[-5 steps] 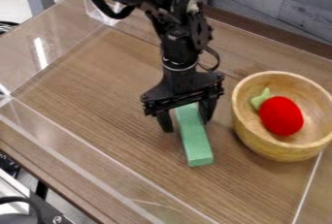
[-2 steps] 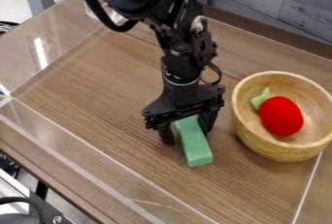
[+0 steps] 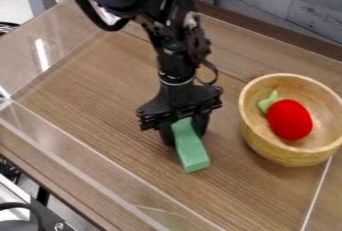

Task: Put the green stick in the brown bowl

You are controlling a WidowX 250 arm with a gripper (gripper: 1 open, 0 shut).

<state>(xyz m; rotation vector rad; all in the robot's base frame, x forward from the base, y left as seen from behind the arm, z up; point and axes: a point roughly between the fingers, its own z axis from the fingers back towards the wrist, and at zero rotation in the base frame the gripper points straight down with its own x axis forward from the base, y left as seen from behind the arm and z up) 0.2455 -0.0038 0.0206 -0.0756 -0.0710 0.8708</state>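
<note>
A: Which step is in hand?

B: The grasp, I judge. The black robot gripper (image 3: 182, 124) is down at the wooden tabletop (image 3: 94, 85), its 2 fingers (image 3: 155, 124) straddling the far end of the flat mint-green rectangular stick (image 3: 189, 146).

A: Are the fingers pinching it?

B: They stand 1 on each side of the stick's end, close against it. Whether they press it firmly I cannot tell; the stick lies flat on the table, not lifted.

A: And where does it lie relative to the goal?

B: Left of the round light-brown wooden bowl (image 3: 254, 133), near it but apart, its long axis running toward the camera. The bowl already holds a red strawberry-like toy with a green leaf top (image 3: 287, 118).

A: The arm's pose?

B: The black arm (image 3: 158, 20) reaches in from the upper left, the wrist vertical, the gripper pointing straight down.

A: What does the next move call for?

B: A firm close on the stick, then a lift clear of the thick rim, a carry to the right, and a release beside the toy. Held at 1 end, the stick could droop or swing.
</note>
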